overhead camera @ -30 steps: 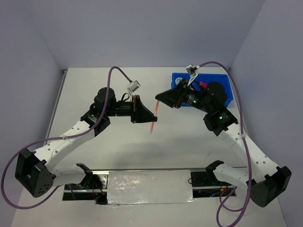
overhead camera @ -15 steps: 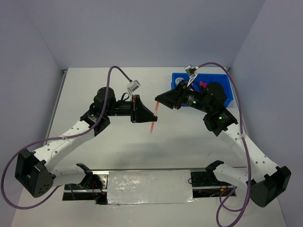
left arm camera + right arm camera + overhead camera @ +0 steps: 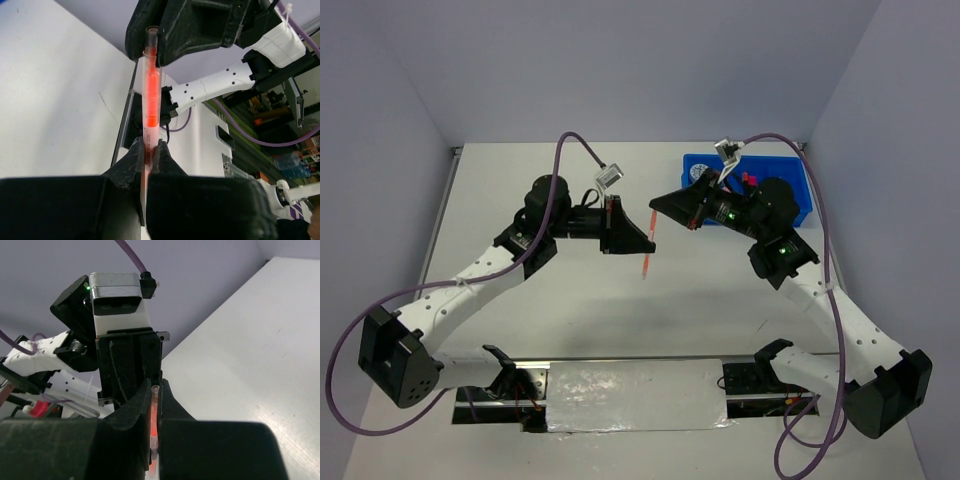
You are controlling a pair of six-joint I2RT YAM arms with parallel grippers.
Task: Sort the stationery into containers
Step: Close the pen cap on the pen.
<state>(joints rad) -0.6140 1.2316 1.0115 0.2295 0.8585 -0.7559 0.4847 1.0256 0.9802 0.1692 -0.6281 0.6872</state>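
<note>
A thin orange pen (image 3: 648, 245) hangs in the air above the middle of the table, gripped in two places, its lower end free. My left gripper (image 3: 646, 248) is shut on its lower part; the left wrist view shows the jaws pinching the barrel (image 3: 151, 85) at the left gripper (image 3: 149, 145). My right gripper (image 3: 654, 210) is shut on the pen's upper end, and the right wrist view has the pen (image 3: 154, 415) squeezed between the right gripper's (image 3: 156, 386) jaws. The bright-blue tray (image 3: 790, 168) lies at the back right, mostly hidden behind the right arm.
A round tape disc (image 3: 698, 172) and pink pieces (image 3: 750, 180) show in the tray. The left arm's purple cable (image 3: 575, 150) arches over the table's back. A metal rail (image 3: 635, 395) runs along the near edge between the arm bases.
The right gripper's jaws have closed on the pen's upper end. The left gripper and the pen have shifted slightly right and away.
</note>
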